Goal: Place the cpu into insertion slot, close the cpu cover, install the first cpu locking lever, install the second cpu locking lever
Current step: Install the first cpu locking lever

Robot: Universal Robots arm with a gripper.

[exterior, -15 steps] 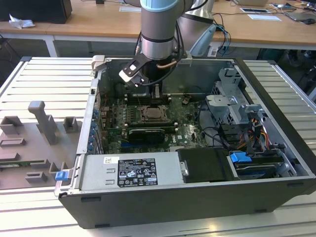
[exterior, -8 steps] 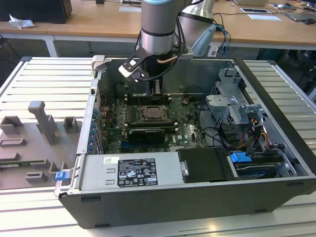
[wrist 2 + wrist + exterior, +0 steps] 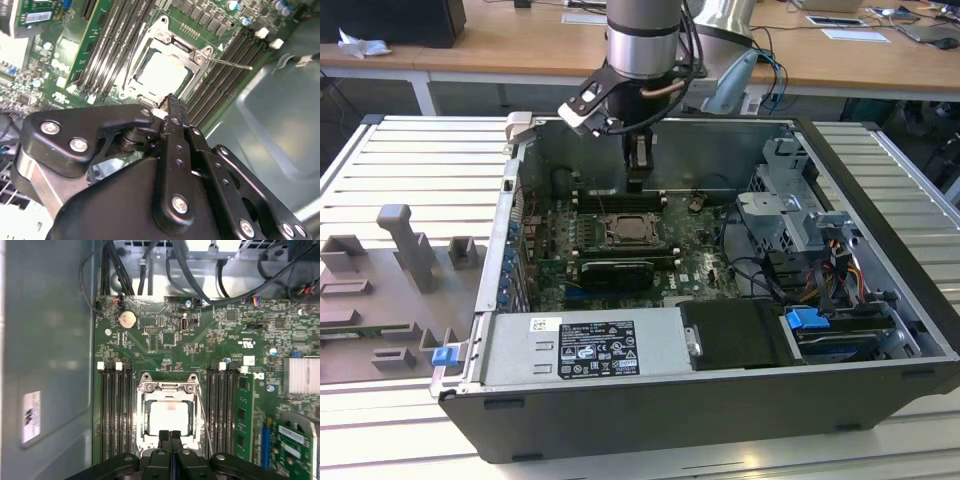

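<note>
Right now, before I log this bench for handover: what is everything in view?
computer case: one, dark grey, lying open on the slatted table
circuit board: one, green, on the case floor
cpu: one, pale silver, seated in the socket
cpu cover: one, silvery frame, down over the cpu
levers: two thin silvery wires, one on each side of the socket
memory slots: two black banks, either side of the socket
coin battery: one, silver, on the board
power supply: one, grey box, along the case's near wall
fixture blocks: several, grey, exterior view's left
gripper: one, black, shut, over the socket's edge
</note>
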